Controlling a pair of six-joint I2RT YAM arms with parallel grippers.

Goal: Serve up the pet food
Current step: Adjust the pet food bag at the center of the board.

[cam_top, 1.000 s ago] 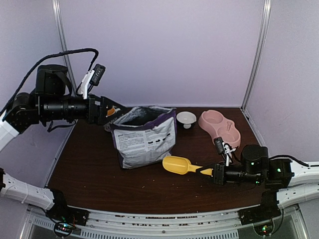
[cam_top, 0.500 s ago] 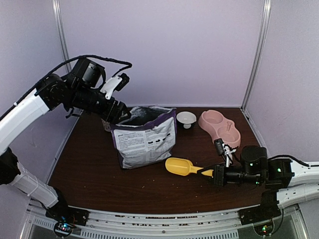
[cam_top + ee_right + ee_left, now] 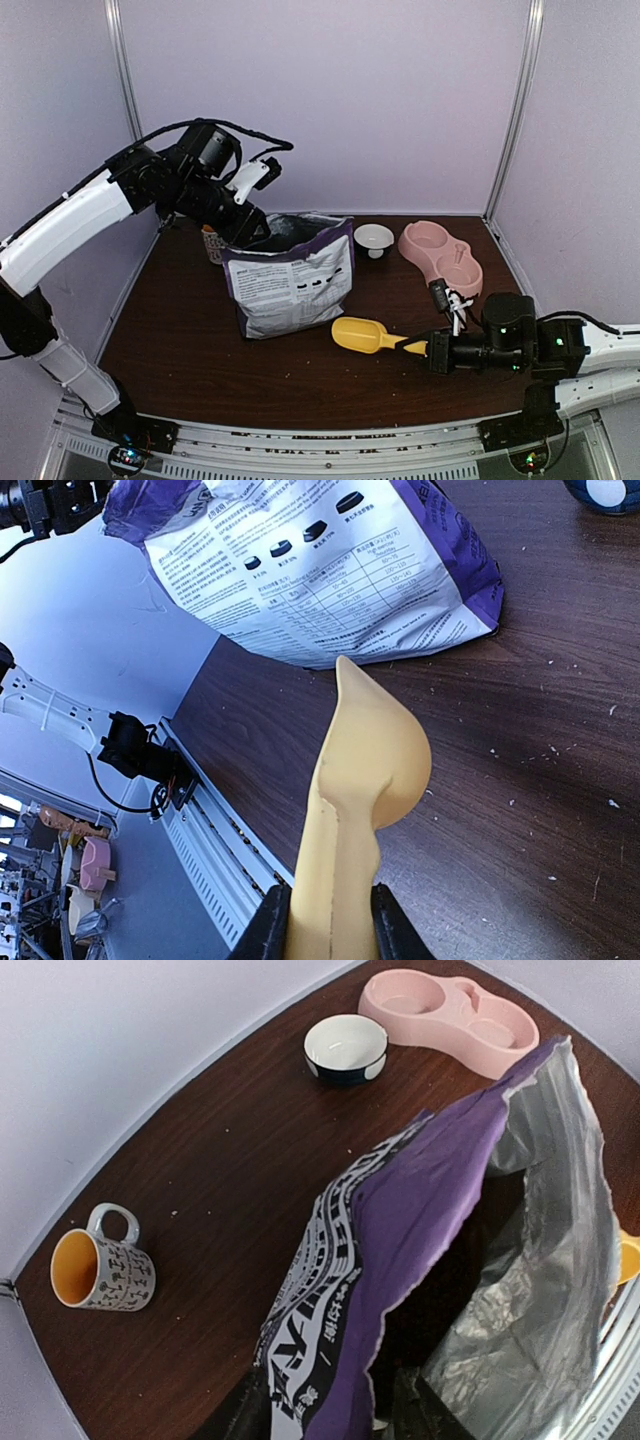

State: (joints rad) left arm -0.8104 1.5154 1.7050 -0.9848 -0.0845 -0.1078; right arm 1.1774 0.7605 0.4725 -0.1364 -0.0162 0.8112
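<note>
The purple pet food bag (image 3: pixel 290 285) stands open at mid-table; the pet food itself is hidden inside its dark mouth. My left gripper (image 3: pixel 243 226) hangs over the bag's back rim. In the left wrist view the purple back wall (image 3: pixel 420 1190) runs between my two dark fingers (image 3: pixel 238 1415), which stand apart, so the left gripper (image 3: pixel 330 1415) is open astride it. My right gripper (image 3: pixel 432 350) is shut on the handle of the yellow scoop (image 3: pixel 360 334), whose empty bowl (image 3: pixel 375 750) points at the bag (image 3: pixel 320 570), just above the table.
A pink double bowl (image 3: pixel 440 255) lies at the back right, with a small white bowl (image 3: pixel 373 238) to its left. A patterned mug (image 3: pixel 100 1270) with a yellow inside stands behind the bag at the left. Crumbs dot the brown table (image 3: pixel 180 340).
My left arm has shifted slightly right from the bag's back left corner to its back rim. The right gripper and scoop have barely moved.
</note>
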